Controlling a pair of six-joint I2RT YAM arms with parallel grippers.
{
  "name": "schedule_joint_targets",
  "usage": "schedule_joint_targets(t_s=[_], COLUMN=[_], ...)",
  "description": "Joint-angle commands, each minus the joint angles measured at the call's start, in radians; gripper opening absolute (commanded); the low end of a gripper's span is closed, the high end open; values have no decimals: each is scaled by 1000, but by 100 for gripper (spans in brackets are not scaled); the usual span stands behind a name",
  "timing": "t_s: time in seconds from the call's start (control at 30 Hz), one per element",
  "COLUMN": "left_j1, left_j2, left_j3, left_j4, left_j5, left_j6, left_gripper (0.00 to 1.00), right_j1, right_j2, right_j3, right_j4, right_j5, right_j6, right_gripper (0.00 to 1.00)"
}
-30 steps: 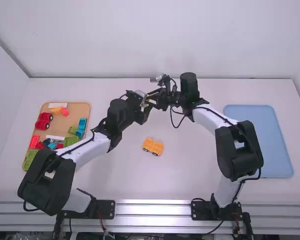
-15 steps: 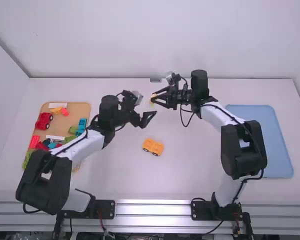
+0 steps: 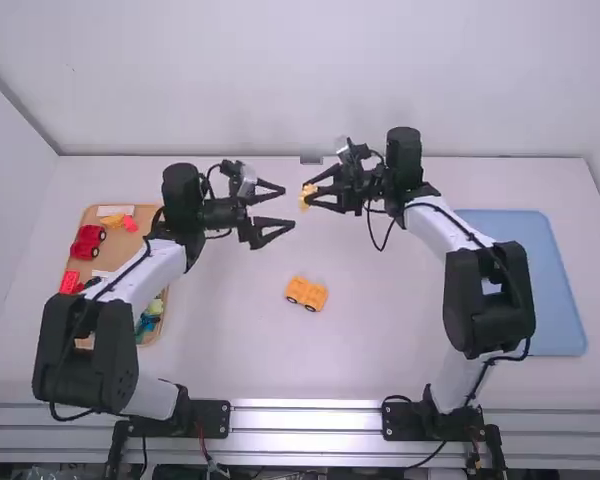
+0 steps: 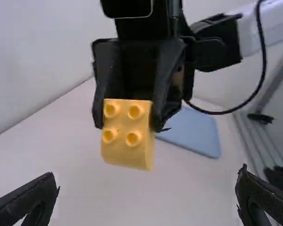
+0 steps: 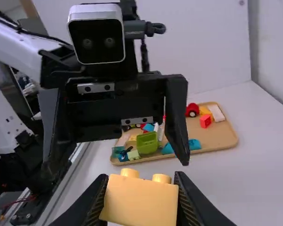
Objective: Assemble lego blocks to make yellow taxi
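My left gripper (image 3: 276, 211) is spread open above the table's middle left, nothing between its fingers; its own fingertips flank the left wrist view (image 4: 148, 188). Facing it across a gap, my right gripper (image 3: 317, 196) is shut on a yellow block (image 3: 307, 197). In the left wrist view the yellow block (image 4: 127, 133) shows four studs. The right wrist view has the yellow block (image 5: 140, 199) between the fingertips of my right gripper (image 5: 140, 195). A yellow car piece with black wheels (image 3: 306, 293) stands on the table nearer the arm bases.
A wooden tray (image 3: 167, 214) at the left holds several coloured blocks and a red wheeled car (image 3: 87, 242), partly under the left arm. A blue tray (image 3: 540, 280) lies at the right, beside the right arm.
Both grippers were together a second ago. My left gripper has opened and drawn back to the left; my right one has moved slightly right, keeping the yellow block. The car piece has not moved.
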Motion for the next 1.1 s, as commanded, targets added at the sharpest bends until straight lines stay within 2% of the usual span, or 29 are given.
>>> schedule_joint_targets(t_s=[0.0,0.1,0.27,0.43,0.67,0.87,1.0,1.07], left_j1=[-2,-2,-20,-51,-49,-65,-65,-60], left_j2=[20,36,52,57,57,57,57,57], left_j3=[33,45,48,48,48,48,48,48], left_j4=[-2,-1,2,2,32,22,29,29], left_j5=[92,84,89,27,30,27,27,27], left_j6=[15,14,15,14,-14,-4,-4,-4], left_gripper=[98,99,99,99,81,50,43,36], right_j1=[-2,0,27,45,42,43,42,43], right_j2=[-9,-10,-10,-10,-10,-10,-10,-10], right_j3=[27,27,26,26,26,26,26,26], right_j4=[2,2,3,-9,-11,-9,-11,-12], right_j5=[-34,-72,-66,-29,-32,-31,-32,-32], right_j6=[-5,-16,-17,-39,-39,-42,-42,-42], right_gripper=[18,18,18,18,18,18,18,18])
